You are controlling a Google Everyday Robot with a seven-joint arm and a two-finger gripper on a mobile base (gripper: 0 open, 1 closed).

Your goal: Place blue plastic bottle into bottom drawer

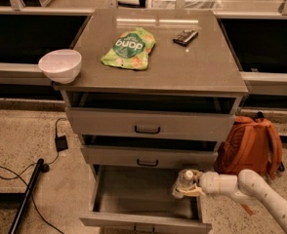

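The bottom drawer of the grey cabinet is pulled wide open, its grey floor bare. My gripper comes in from the lower right on a white arm and is shut on the blue plastic bottle, a small clear bottle with a white cap. It holds the bottle upright over the right side of the open drawer, just below the middle drawer's front.
On the cabinet top lie a green snack pouch, a small dark bar and a white bowl at the left edge. An orange backpack stands right of the cabinet. Cables and a dark pole lie on the floor at left.
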